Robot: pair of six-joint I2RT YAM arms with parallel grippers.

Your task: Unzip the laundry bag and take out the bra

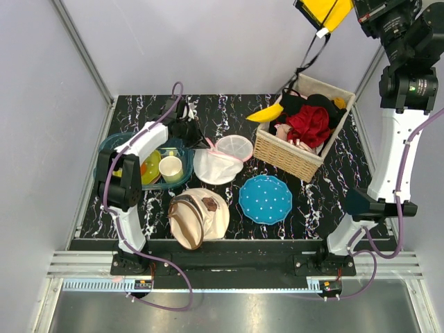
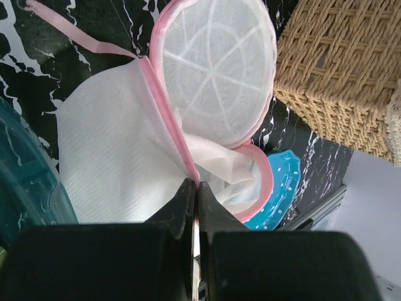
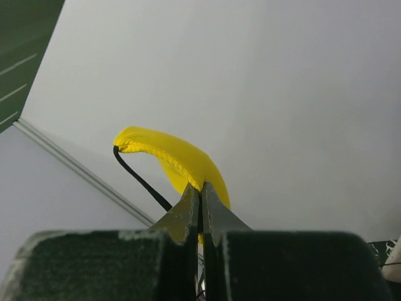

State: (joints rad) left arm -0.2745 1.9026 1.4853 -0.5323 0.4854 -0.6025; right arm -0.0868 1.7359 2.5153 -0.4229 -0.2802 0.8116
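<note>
**A:** Left gripper, what's it got?

**B:** Jaws pinched tight on the pink zip rim of the laundry bag, at the bag's far left edge. A pink ribbon trails off from that spot.

**A:** Where's the bag?

**B:** Mid-table, lying on the black marbled table, btwn the teal tub on the left & the wicker basket on the right. It's unzipped. The round ribbed lid is flipped open to the right, just beside the basket wall. White mesh lies slack below it.

**A:** Right gripper?

**B:** Up high at the far right, well above the table. Jaws are clamped on a cup of the yellow bra, w/ a black strap dropping from it. In the top view the strap runs down to a second yellow cup by the basket's near left corner. Can't tell if that cup touches the rim. The bra is well apart from the bag.

**A:** Anything else?

**B:** Red & black clothes are heaped in the basket. A blue dotted plate sits near-right of the bag, w/ a beige canvas bag w/ brown straps to its left. A cream cup stands in the tub.
</note>
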